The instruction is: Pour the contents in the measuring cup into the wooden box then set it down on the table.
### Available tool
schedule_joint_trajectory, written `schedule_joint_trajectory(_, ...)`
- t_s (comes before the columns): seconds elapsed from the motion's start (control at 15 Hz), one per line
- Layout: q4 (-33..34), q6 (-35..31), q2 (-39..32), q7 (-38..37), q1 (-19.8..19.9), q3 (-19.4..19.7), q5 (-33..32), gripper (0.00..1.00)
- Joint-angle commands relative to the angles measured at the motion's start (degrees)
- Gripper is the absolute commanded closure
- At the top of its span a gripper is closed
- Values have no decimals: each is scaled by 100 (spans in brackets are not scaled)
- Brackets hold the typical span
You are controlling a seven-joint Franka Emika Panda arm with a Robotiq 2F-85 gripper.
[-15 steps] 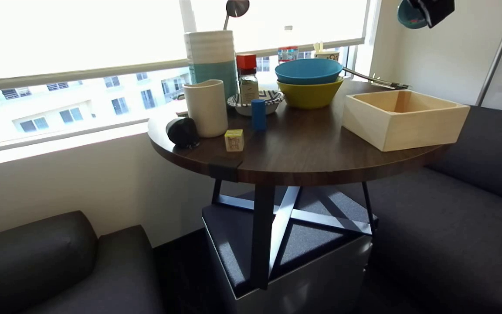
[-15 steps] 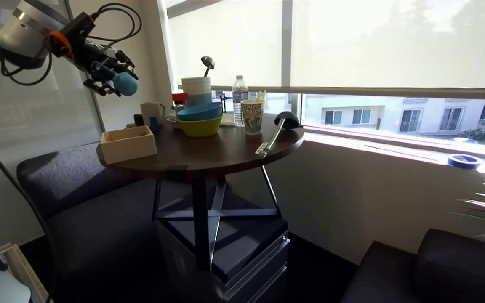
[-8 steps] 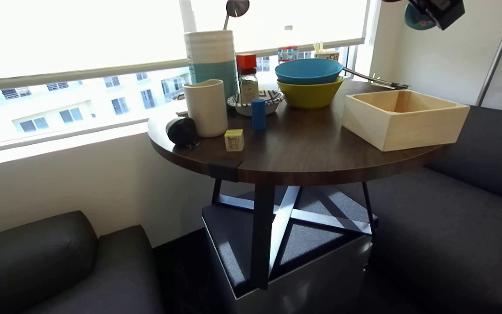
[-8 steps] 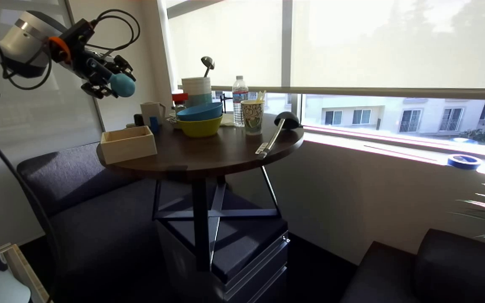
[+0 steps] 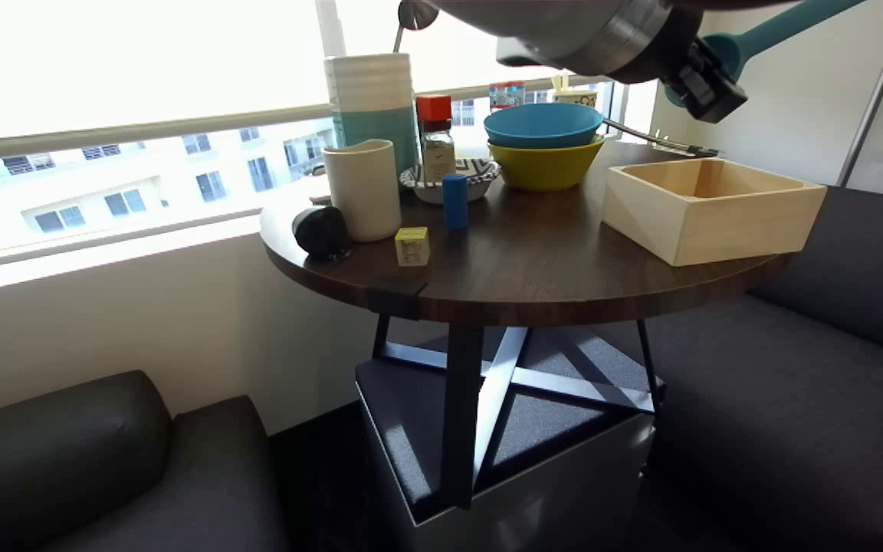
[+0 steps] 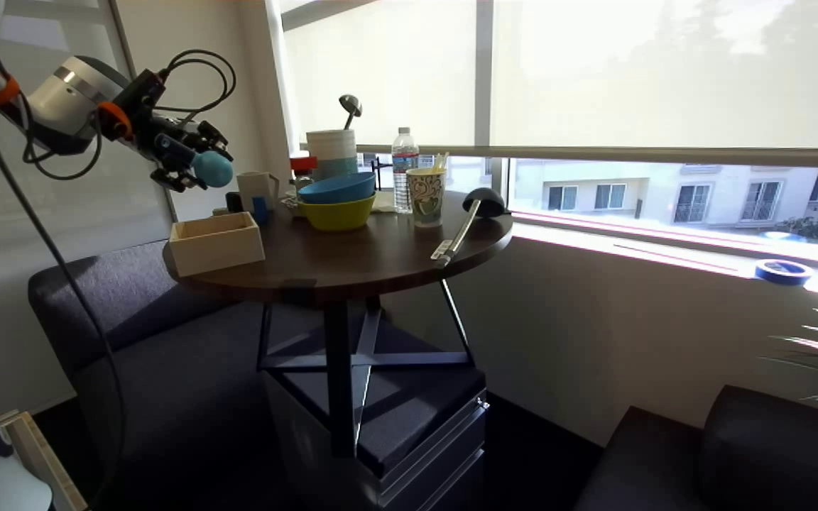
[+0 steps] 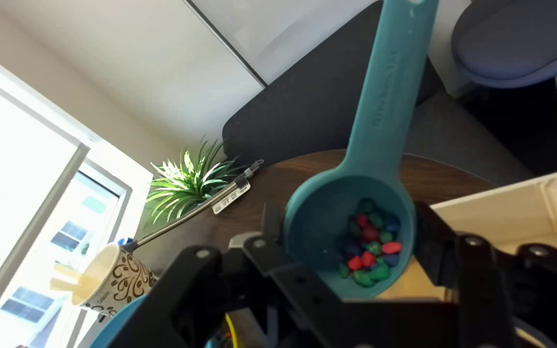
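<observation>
My gripper (image 7: 348, 232) is shut on the bowl of the teal measuring cup (image 7: 319, 227), one finger on each side. Small red, green and blue pebble-like pieces (image 7: 370, 246) lie inside the cup. Its long handle points away from the gripper. The cup also shows in both exterior views (image 5: 727, 55) (image 6: 211, 169), where the gripper (image 6: 199, 160) holds it in the air above the table (image 6: 309, 259). The pale wooden box (image 5: 752, 230) stands on the table near its edge, below the cup's height. In the wrist view the box (image 7: 496, 217) is right of the cup, partly hidden by a finger.
A blue bowl (image 5: 543, 126) sits in a yellow bowl (image 5: 545, 165) beside the box. A paper cup (image 6: 426, 199), bottle (image 6: 403, 167) and ladle (image 6: 462, 231) stand or lie farther along. A mug (image 5: 365, 192), blue cylinder (image 5: 454, 201) and small cube (image 5: 412, 247) are also on the table.
The gripper has lowered with the measuring cup still in it. The silver arm link and the cup's handle now show in an exterior view. The box and the table things have not moved.
</observation>
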State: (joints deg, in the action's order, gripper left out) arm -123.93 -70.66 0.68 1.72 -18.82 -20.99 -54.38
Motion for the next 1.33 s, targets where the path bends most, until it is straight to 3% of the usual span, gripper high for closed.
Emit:
schedule_joint_trajectory(0.0, 311, 140, -282, 19, -27, 59, -325, 59)
schedule_joint_trajectory(0.8, 260, 1254, -275, 731, -133, 7, -868, 59)
schedule_joint_trajectory(1.27, 308, 1554, -417, 1019, -161, -25, -1252, 59)
